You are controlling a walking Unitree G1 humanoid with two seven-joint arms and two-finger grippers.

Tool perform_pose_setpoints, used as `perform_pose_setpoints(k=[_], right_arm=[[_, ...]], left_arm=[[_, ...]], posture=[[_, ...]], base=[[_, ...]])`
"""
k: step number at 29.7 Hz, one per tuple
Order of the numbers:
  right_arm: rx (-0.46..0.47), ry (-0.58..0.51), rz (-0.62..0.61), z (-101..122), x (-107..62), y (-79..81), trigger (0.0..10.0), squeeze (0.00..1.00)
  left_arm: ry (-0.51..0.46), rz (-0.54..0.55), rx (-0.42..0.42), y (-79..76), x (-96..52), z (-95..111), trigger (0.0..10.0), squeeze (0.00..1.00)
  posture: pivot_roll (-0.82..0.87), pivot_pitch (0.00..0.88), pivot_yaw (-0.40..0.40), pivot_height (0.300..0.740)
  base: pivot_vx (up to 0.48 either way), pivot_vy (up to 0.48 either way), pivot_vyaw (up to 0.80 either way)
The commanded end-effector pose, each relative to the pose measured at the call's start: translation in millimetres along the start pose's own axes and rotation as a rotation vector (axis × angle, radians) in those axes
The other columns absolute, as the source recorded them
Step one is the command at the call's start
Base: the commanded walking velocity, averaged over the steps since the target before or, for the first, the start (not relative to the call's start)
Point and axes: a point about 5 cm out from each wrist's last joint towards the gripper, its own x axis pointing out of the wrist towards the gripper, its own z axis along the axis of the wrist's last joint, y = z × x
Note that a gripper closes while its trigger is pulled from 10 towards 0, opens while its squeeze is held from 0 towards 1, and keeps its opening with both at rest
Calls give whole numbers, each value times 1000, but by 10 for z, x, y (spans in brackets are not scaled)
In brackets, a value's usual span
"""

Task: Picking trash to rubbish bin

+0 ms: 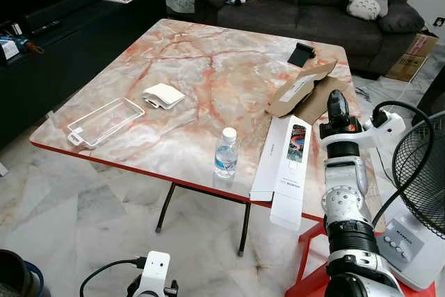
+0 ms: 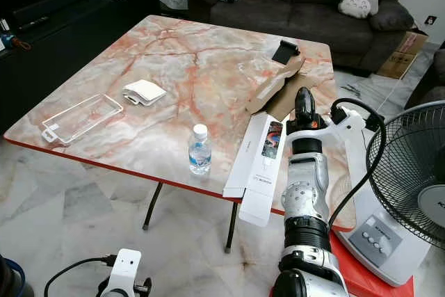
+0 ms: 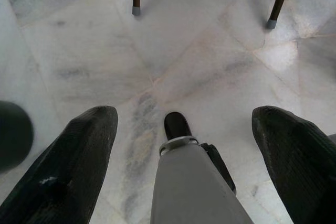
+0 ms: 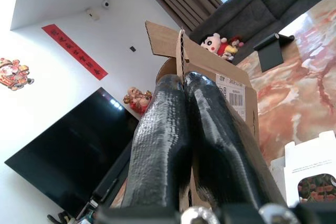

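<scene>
Marbled pink surface [image 1: 195, 67] carries a long white box [image 1: 284, 168] at its near edge, torn brown cardboard [image 1: 300, 88] beyond it, and a water bottle [image 1: 225, 153]. The right gripper [image 1: 338, 108] is raised near the cardboard, fingers closed. The left gripper [image 3: 184, 124] hangs spread wide over the floor.

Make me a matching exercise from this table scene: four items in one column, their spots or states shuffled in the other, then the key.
Items:
1. water bottle
2. clear plastic tray
3. white box
4. right claw

Places or states:
A. overhanging the near table edge
B. shut in the air near the cardboard piece
C. upright near the near edge
D. flat at the table's left corner

Pairs: 1-C, 2-D, 3-A, 4-B
</scene>
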Motion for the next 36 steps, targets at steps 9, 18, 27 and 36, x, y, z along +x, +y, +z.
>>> perform_pose_setpoints(k=[9,18,27,36], right_arm=[[1,-19,20,43,12,28,10000,0],[3,-13,35,32,15,54,10000,0],[6,-5,37,22,2,51,10000,0],[8,2,37,13,2,50,10000,0]], left_arm=[[-12,-4,18,-15,9,40,10000,0],[-14,-3,17,-13,7,36,10000,0],[-15,-1,12,-12,7,36,10000,0],[-16,1,11,-10,6,35,10000,0]], posture=[[-69,0,-57,740],[-67,0,-57,740],[-67,0,-58,740],[-67,0,-59,740]], base=[[0,0,0],[0,0,0],[-259,0,0],[-292,0,0]])
